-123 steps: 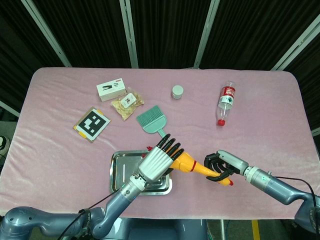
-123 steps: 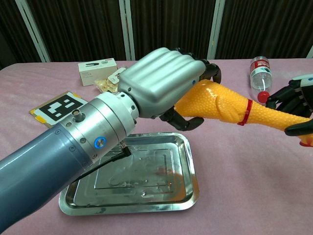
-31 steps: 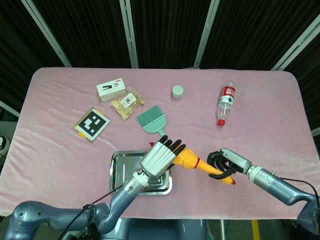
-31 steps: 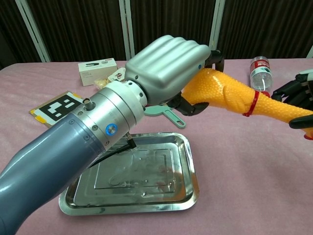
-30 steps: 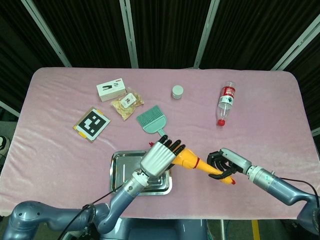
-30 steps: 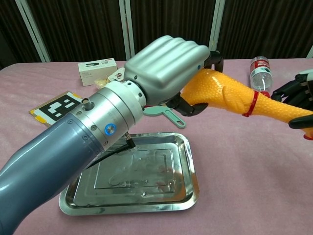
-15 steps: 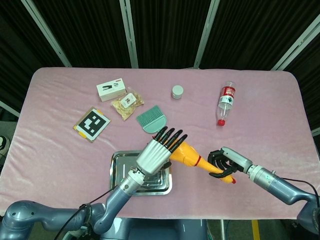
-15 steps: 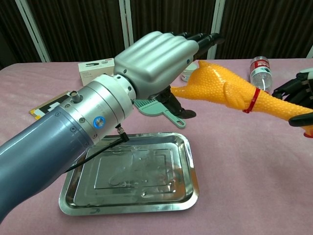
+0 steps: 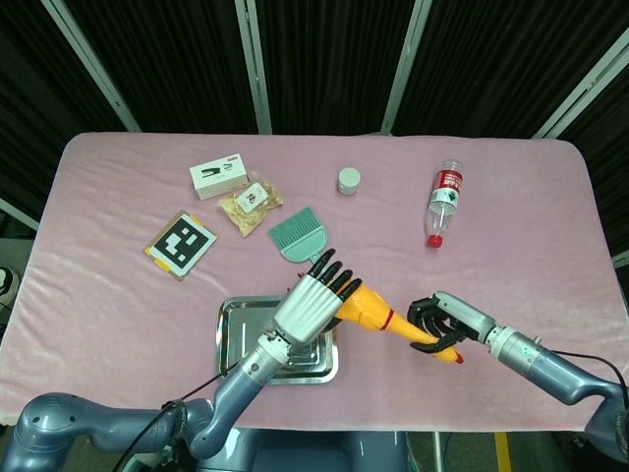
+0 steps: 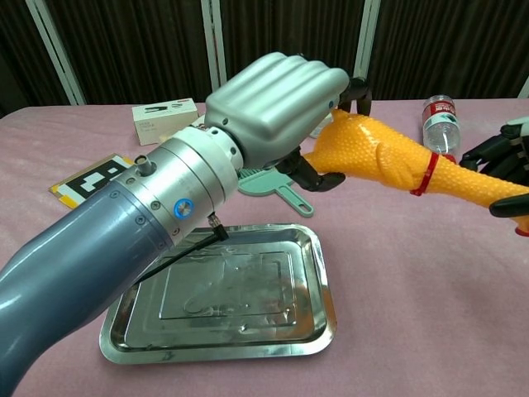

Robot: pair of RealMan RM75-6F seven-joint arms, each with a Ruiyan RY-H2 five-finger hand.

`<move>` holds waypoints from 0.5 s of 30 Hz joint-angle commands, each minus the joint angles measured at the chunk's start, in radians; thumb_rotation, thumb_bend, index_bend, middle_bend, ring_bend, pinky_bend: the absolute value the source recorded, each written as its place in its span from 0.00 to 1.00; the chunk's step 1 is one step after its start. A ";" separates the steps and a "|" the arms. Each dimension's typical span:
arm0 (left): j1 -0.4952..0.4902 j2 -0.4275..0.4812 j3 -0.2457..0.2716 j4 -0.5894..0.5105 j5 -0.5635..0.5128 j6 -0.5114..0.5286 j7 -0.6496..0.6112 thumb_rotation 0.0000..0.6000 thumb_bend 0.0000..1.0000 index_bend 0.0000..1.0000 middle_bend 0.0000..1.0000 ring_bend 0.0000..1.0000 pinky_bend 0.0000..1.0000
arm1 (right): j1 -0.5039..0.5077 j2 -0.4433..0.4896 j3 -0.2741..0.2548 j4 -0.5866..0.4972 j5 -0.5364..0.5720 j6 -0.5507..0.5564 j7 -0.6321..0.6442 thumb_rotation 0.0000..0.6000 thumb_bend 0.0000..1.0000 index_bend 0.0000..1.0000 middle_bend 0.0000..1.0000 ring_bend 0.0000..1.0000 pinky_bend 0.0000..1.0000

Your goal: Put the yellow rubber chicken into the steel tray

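Observation:
The yellow rubber chicken (image 9: 371, 314) (image 10: 388, 161) hangs in the air, stretched between both hands, just right of the steel tray (image 9: 228, 320) (image 10: 321, 277). My left hand (image 9: 307, 307) (image 10: 273, 103) grips its thick end, fingers curled over the top and thumb underneath. My right hand (image 9: 437, 322) (image 10: 506, 161) holds the thin end, past the red band. The tray lies flat on the pink cloth with nothing in it, below and left of the chicken.
A teal brush (image 9: 298, 236) (image 10: 277, 188) lies just behind the tray. Further back are a white box (image 9: 218, 177), a snack bag (image 9: 251, 202), a marker card (image 9: 182, 245), a small jar (image 9: 349, 180) and a lying bottle (image 9: 444, 200) (image 10: 436, 122).
Half a second ago my left hand's fingers were stretched out straight above the chicken; now they curl down over its thick end again. The right hand has kept its hold.

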 commanded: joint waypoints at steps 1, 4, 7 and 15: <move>-0.002 -0.003 0.000 0.004 0.007 0.006 -0.004 1.00 0.39 0.50 0.51 0.41 0.25 | 0.000 0.001 0.000 0.000 0.000 0.000 0.000 1.00 1.00 0.96 0.75 0.75 0.91; -0.005 -0.009 0.001 0.015 0.020 0.017 -0.017 1.00 0.44 0.59 0.60 0.49 0.32 | -0.001 0.001 -0.001 0.001 0.001 -0.001 0.001 1.00 1.00 0.97 0.75 0.75 0.91; -0.006 -0.015 0.001 0.025 0.024 0.021 -0.029 1.00 0.49 0.66 0.67 0.56 0.36 | -0.001 0.001 -0.002 0.001 0.000 0.001 0.002 1.00 1.00 0.97 0.75 0.75 0.91; -0.013 -0.032 -0.002 0.042 0.037 0.035 -0.058 1.00 0.58 0.77 0.78 0.65 0.40 | -0.002 0.003 -0.004 -0.001 -0.004 0.004 0.003 1.00 1.00 0.97 0.75 0.75 0.91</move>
